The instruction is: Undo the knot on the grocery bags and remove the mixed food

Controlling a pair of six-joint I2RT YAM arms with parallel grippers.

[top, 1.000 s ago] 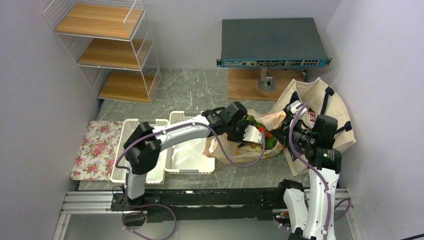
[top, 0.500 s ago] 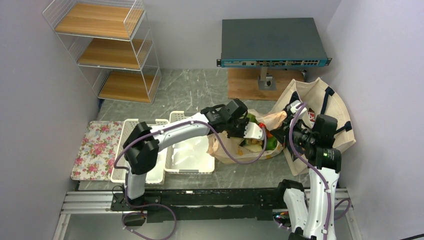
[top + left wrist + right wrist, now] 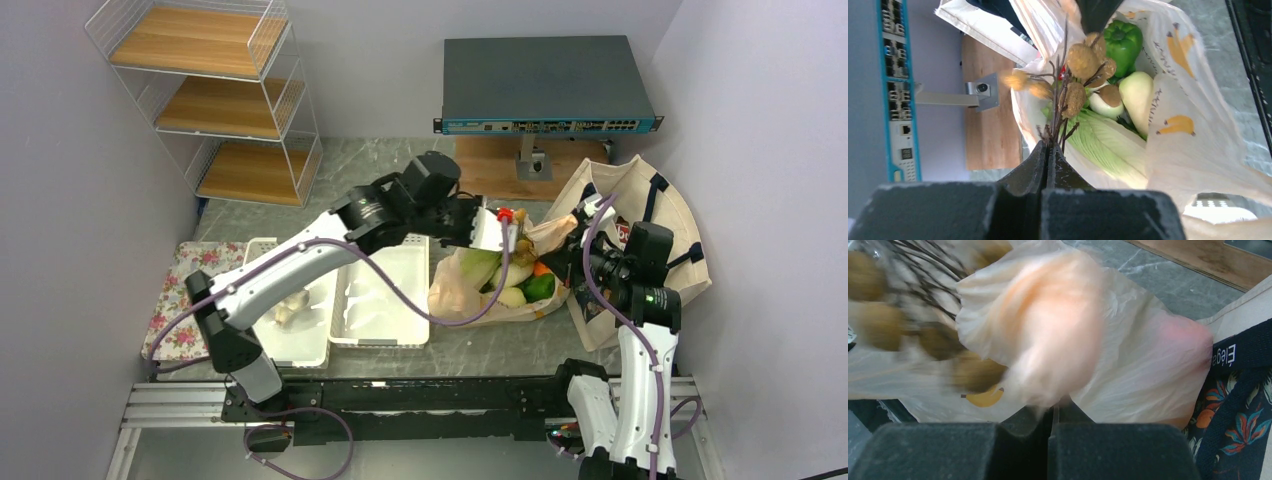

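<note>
Left gripper [image 3: 1049, 150] clamps the twig stem of the brown nuts [image 3: 1082, 60], cluster hanging straight off its tips above the plastic bag [image 3: 1178, 150]

The left gripper [image 3: 503, 228] hangs closed above the open mouth of the peach plastic bag [image 3: 450, 296]. It pinches a twiggy bunch of brown nuts [image 3: 513, 238] clear of the cabbage [image 3: 476, 266] and green pepper [image 3: 540, 288] lying inside. The right gripper [image 3: 573, 262] is clamped on the bag's right edge, just beside the canvas tote [image 3: 640, 195], and a white bin [image 3: 375, 305] sits at the bag's left side.
</note>
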